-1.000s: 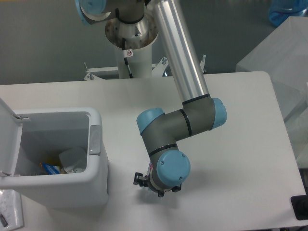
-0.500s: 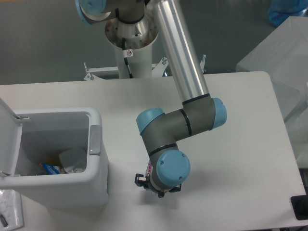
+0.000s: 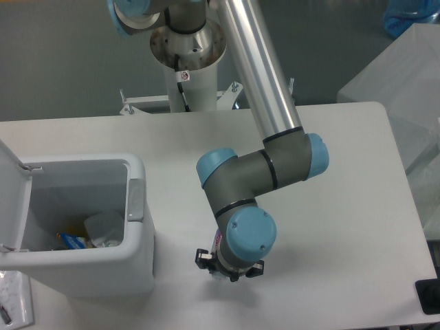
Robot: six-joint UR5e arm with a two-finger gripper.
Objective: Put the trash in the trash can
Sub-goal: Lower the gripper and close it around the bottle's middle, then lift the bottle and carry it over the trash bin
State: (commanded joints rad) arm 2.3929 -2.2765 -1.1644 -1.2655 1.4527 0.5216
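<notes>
The trash can [image 3: 141,227] stands open at the front left of the table, its lid [image 3: 10,199] hinged back on the left. Inside lie a crumpled clear piece of trash [image 3: 104,227] and a piece with a coloured label [image 3: 72,240]. My gripper [image 3: 225,270] points straight down at the table, right of the can and close to the surface. The blue wrist cap [image 3: 251,234] covers it, so only black edges of it show. I cannot tell how its jaws stand or whether anything is between them.
The arm's silver tube [image 3: 265,75] slants across the table's middle from the base post [image 3: 189,62] at the back. A patterned sheet [image 3: 14,299] lies at the front left corner. A dark object [image 3: 430,295] sits at the front right edge.
The wrist and gripper have shifted slightly toward the front edge and a little right. The trash in the can has not moved.
</notes>
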